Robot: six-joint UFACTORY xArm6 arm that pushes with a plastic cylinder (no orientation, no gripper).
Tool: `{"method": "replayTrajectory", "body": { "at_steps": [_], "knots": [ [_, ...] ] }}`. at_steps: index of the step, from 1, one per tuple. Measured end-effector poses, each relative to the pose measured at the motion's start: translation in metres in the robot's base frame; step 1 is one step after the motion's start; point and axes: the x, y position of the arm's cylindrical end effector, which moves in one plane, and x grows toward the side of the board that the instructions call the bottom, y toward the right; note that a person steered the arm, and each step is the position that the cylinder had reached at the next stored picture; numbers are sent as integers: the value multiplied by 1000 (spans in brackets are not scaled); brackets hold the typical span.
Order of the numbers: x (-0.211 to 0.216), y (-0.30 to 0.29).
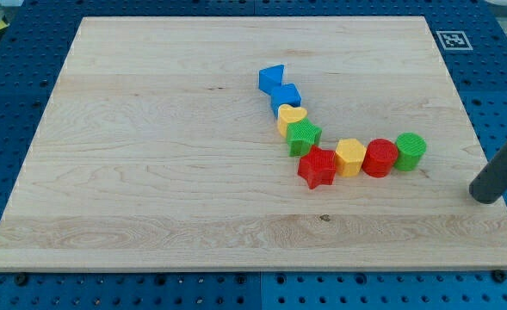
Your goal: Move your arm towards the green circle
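The green circle (411, 151) is a round green block at the right end of a curved row of blocks on the wooden board (150, 172). My rod comes in from the view's right edge and my tip (487, 195) rests on the board, to the right of and slightly below the green circle, well apart from it. Just left of the green circle and touching it is a red round block (380, 158).
The row continues leftward: a yellow hexagon-like block (350, 157), a red star (318, 167), a green star (304, 136), a yellow heart (291, 117), a blue cube (285, 97) and another blue block (271, 79). A tag marker (452, 40) sits beyond the board's top right corner.
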Motion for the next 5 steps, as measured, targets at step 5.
{"method": "replayTrajectory", "body": {
  "at_steps": [5],
  "knots": [
    [-11, -44]
  ]
}}
